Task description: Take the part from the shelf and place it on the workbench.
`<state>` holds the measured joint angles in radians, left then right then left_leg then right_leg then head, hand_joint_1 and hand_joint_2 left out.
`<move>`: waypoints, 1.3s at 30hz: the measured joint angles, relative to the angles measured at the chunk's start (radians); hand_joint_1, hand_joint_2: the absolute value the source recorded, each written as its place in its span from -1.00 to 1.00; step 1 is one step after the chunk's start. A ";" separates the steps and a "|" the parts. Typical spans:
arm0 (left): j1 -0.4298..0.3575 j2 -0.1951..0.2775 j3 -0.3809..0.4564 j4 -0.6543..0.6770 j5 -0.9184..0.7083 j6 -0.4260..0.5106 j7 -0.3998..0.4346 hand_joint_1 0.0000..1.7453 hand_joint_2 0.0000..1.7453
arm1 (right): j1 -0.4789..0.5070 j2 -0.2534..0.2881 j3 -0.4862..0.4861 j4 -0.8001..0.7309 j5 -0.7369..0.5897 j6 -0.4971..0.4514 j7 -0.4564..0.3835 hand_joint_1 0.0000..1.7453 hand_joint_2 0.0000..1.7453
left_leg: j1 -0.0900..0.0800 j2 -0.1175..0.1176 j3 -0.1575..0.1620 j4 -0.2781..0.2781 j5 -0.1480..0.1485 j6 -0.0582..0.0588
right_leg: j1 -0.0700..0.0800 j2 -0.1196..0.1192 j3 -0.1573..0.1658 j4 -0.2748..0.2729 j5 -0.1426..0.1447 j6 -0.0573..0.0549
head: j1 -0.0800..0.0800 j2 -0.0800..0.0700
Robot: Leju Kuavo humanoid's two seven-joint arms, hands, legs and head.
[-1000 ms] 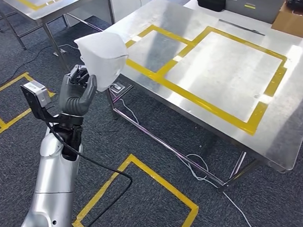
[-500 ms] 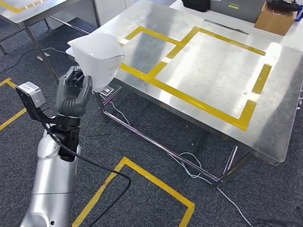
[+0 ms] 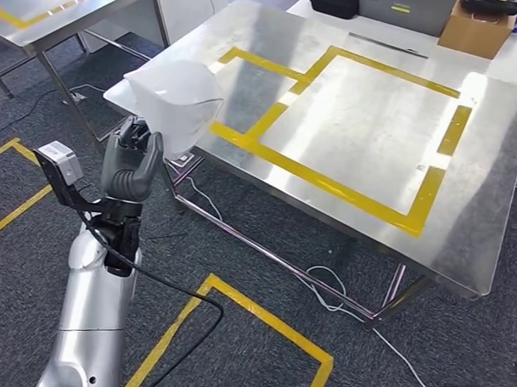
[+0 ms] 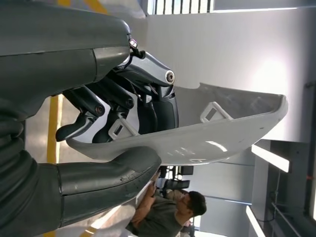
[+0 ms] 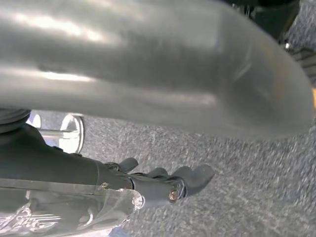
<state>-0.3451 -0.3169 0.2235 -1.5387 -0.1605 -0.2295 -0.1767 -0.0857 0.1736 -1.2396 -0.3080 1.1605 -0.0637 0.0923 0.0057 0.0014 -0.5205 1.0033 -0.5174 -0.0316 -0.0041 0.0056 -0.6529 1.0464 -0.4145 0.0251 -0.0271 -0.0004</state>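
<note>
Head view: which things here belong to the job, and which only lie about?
Job:
white part
left hand, holding the part
workbench with yellow tape

Lying about:
cardboard box
black case
cables on the floor
second steel table

left hand (image 3: 129, 165) raised, fingers (image 4: 111, 94) clamped; right hand (image 5: 164, 182) hangs with fingers apart.

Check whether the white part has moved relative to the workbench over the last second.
Yes. The part in the left hand now overlaps the workbench corner and reaches nearer its yellow tape. The camera shifted too, so some of this is robot motion.
</note>
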 joint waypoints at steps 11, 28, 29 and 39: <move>0.002 0.005 0.001 0.004 0.002 0.002 0.000 1.00 1.00 | 0.000 0.001 0.000 0.000 0.000 0.004 -0.004 -1.00 -1.00 | 0.000 -0.001 -0.166 0.046 0.160 -0.003 | -0.004 0.021 0.120 -0.012 -0.098 -0.001 | -0.011 0.000; -0.001 0.002 0.000 0.008 -0.001 0.006 0.005 1.00 1.00 | -0.002 0.001 0.000 0.000 0.001 -0.001 -0.003 -1.00 -1.00 | -0.005 -0.008 -0.059 0.008 0.058 0.022 | -0.004 0.002 0.018 -0.002 -0.006 0.022 | -0.006 0.000; -0.001 0.002 0.000 0.009 -0.001 0.006 0.006 1.00 1.00 | -0.002 0.001 0.000 0.000 0.001 -0.002 -0.002 -1.00 -1.00 | -0.006 -0.008 -0.061 0.008 0.061 0.024 | -0.004 0.004 0.019 -0.009 -0.007 0.020 | -0.008 0.000; -0.003 0.002 0.000 0.009 0.000 0.006 0.014 1.00 1.00 | -0.002 0.001 0.000 0.000 0.003 -0.003 -0.003 -1.00 -1.00 | -0.003 -0.007 -0.048 -0.020 0.066 0.009 | 0.000 0.011 0.018 -0.010 -0.010 0.005 | -0.009 0.000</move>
<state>-0.3480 -0.3154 0.2235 -1.5298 -0.1606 -0.2233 -0.1629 -0.0876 0.1743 -1.2398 -0.3082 1.1631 -0.0664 0.0892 0.0025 -0.0058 -0.5688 0.9830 -0.4513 -0.0228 -0.0045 0.0165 -0.6345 1.0367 -0.4246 0.0299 -0.0363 -0.0008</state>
